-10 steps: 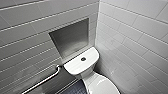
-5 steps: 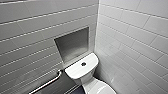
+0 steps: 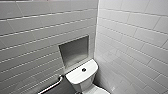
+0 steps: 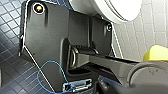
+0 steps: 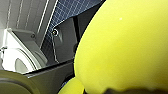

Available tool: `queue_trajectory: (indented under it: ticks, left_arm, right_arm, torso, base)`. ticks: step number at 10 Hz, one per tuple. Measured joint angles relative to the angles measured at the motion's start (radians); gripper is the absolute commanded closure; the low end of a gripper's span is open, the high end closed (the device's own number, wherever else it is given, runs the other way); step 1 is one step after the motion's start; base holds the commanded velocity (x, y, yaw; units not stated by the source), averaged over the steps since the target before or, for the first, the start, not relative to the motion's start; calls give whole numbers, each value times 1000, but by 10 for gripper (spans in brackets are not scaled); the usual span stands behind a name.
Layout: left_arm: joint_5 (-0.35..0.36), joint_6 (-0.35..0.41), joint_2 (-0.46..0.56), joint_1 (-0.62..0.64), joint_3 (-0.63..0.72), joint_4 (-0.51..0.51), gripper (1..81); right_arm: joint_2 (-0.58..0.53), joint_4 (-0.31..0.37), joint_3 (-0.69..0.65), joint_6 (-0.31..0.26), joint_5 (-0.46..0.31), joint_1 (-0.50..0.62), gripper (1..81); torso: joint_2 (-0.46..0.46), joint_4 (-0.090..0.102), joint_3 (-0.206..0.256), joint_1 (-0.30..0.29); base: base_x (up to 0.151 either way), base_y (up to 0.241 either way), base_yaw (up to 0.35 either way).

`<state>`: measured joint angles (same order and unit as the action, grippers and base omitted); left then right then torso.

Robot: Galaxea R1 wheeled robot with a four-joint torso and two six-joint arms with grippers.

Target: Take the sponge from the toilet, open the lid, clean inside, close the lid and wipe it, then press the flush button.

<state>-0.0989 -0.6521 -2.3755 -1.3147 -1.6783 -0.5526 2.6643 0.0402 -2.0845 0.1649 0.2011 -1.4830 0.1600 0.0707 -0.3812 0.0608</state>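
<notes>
The yellow sponge (image 5: 125,45) looms close up in the right wrist view, with my right gripper shut on it. One end of the sponge (image 4: 156,53) also shows in the left wrist view. In the head view the white toilet tank (image 3: 80,76) stands in the corner at the lower middle, with the dark round flush button (image 3: 84,69) in the centre of its flat top. The right wrist view shows the toilet (image 5: 15,50) from the side, and the oval lid (image 5: 23,65) seems to lie down over the bowl. The bowl's white rim (image 4: 117,10) appears in the left wrist view.
White tiled walls meet in a corner behind the toilet. A square recessed niche (image 3: 74,51) sits in the wall above the tank. A metal grab bar (image 3: 53,86) runs along the wall left of the tank. The floor (image 4: 15,75) has small dark blue tiles.
The head camera has shifted a little, so the tank now sits lower in its picture. Nothing in the scene itself has visibly moved.
</notes>
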Motion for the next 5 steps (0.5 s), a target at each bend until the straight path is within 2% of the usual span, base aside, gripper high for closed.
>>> queue_trajectory:
  ticks: [3, 5]
  left_arm:
    - [44, 0, -124, -54, -197, -9, 811]
    - [78, -1, -195, -81, -330, -11, 811]
  right_arm:
    - [2, 0, -2, 0, -8, -16, 811]
    - [8, 0, -8, 0, -11, -19, 811]
  torso:
    - [1, 0, 67, -1]
    - [2, 0, 78, -3]
  base:
    - [0, 0, 0]
    - [0, 0, 0]
